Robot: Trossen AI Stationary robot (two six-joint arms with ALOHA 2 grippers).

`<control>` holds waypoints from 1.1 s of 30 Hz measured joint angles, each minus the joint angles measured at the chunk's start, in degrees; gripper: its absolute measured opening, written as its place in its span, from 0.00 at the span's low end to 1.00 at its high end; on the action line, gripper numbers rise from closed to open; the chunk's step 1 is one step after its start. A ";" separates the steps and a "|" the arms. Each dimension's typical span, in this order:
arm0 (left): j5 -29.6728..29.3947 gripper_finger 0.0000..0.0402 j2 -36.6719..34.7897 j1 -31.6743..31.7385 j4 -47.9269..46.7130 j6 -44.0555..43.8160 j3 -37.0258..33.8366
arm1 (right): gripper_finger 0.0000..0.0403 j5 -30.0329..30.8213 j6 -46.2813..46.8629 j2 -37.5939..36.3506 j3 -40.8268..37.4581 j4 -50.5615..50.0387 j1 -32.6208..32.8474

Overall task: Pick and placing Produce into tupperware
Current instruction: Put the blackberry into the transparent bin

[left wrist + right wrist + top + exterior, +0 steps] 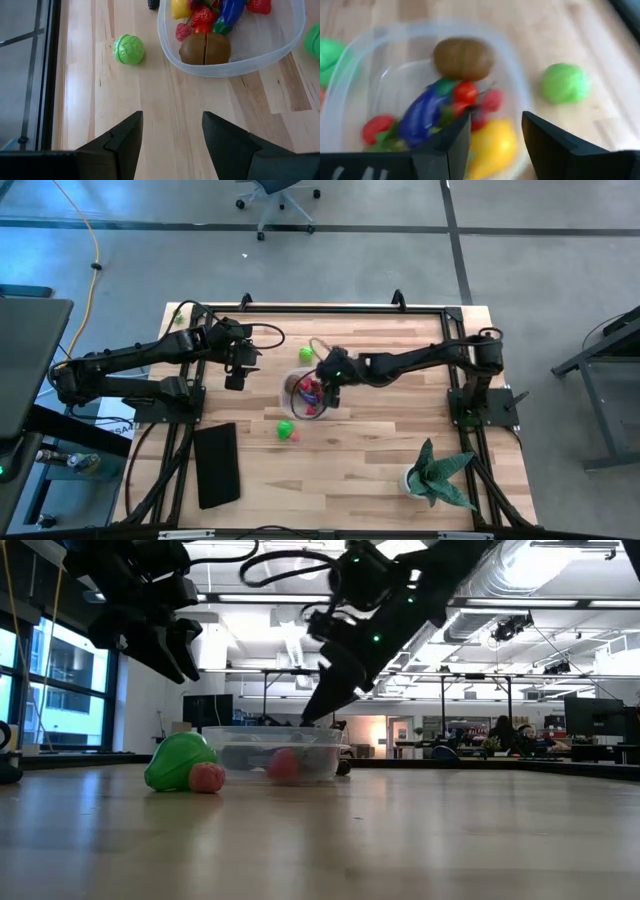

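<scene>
The clear tupperware (300, 388) sits mid-table and holds several toy pieces: a brown kiwi (463, 58), a purple eggplant (426, 113), red tomatoes (465, 92), a yellow fruit (492, 145) and a strawberry (202, 15). My right gripper (495, 132) is open and slants down over the tub's right part (328, 387), above the yellow fruit. My left gripper (171, 135) is open and hovers over bare table left of the tub (237, 372). A green cabbage-like ball (128, 49) lies on the table past the tub's far side (306, 355). A green piece (180, 762) and a small red one (207, 777) rest on the table near the tub's near side.
A flat black slab (217, 465) lies at the table's near left. A spiky potted plant (436, 475) stands at the near right. A black metal frame (330, 308) runs along the table's edges. Bare wood (350, 450) lies between slab and plant.
</scene>
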 joint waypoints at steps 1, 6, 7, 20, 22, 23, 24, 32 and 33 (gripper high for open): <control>0.00 0.48 0.00 0.01 0.01 0.00 0.00 | 0.42 0.08 0.30 -1.10 -1.46 2.01 -0.63; 0.00 0.48 0.00 0.00 0.01 0.00 -0.02 | 0.42 0.53 3.95 -5.90 -10.45 11.46 -3.93; 0.00 0.48 0.00 0.02 0.00 0.00 0.00 | 0.42 0.53 5.02 -6.36 -11.77 12.90 -4.53; 0.00 0.48 0.00 0.01 -0.01 0.00 0.00 | 0.42 0.50 7.66 -3.25 -14.96 12.67 -8.29; 0.00 0.48 0.00 0.01 0.00 0.00 0.00 | 0.42 -0.10 7.64 -2.66 -14.96 12.49 -8.71; 0.00 0.48 0.00 0.02 -0.01 0.00 0.00 | 0.42 -0.45 7.63 -2.42 -14.96 12.54 -8.85; 0.00 0.48 0.00 0.00 0.01 0.00 0.00 | 0.42 -0.95 7.67 -2.35 -14.96 12.31 -8.99; 0.00 0.48 0.00 0.01 0.00 0.00 0.00 | 0.49 -1.43 7.61 -1.14 -14.79 12.17 -9.02; 0.00 0.48 0.00 0.00 0.00 0.00 0.00 | 0.51 -1.09 7.48 -0.79 -14.79 12.94 -9.02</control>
